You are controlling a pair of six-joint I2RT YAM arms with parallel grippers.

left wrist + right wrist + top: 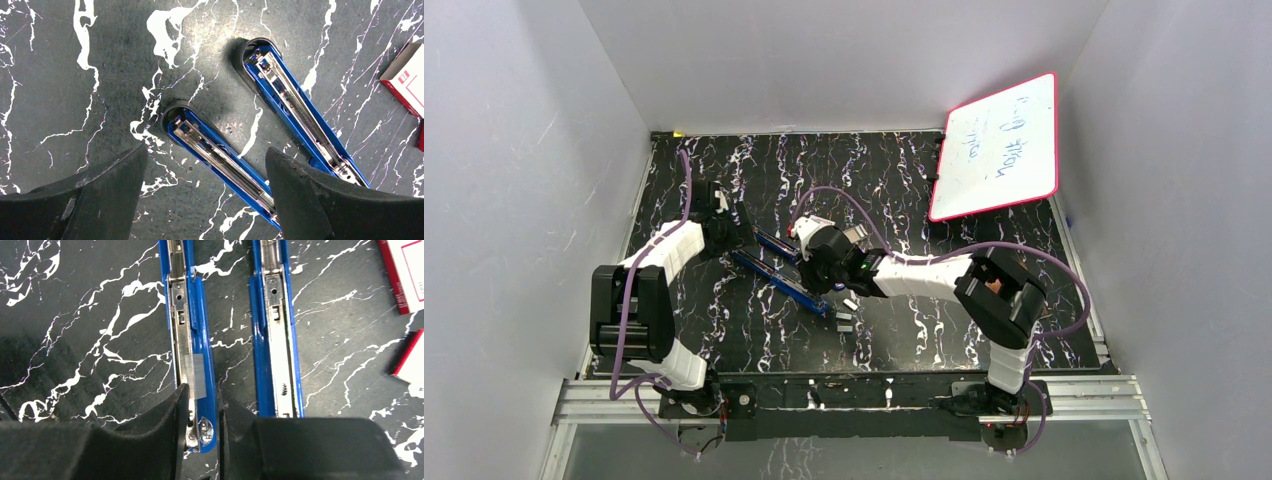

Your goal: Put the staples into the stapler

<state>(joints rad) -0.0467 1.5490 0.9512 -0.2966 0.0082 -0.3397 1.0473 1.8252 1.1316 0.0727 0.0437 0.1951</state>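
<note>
Right gripper (204, 402) is narrow, straddling the stapler (199, 315) at its rail end; whether it is pinching, I can't tell. The staples (194, 376) lie slightly askew on the channel just by the right fingertips, so nudge them square, then seat them flat. Left gripper (206, 150) hovers wide at nine o'clock.

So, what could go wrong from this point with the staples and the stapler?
1. The staples lie slightly crooked on the stapler rail, partly over its blue wall. They might slip off or jam.
2. The right end effector straddles that rail closely, while the left end effector hangs open above it and holds nothing. A sideways move could shift the stapler.
</note>
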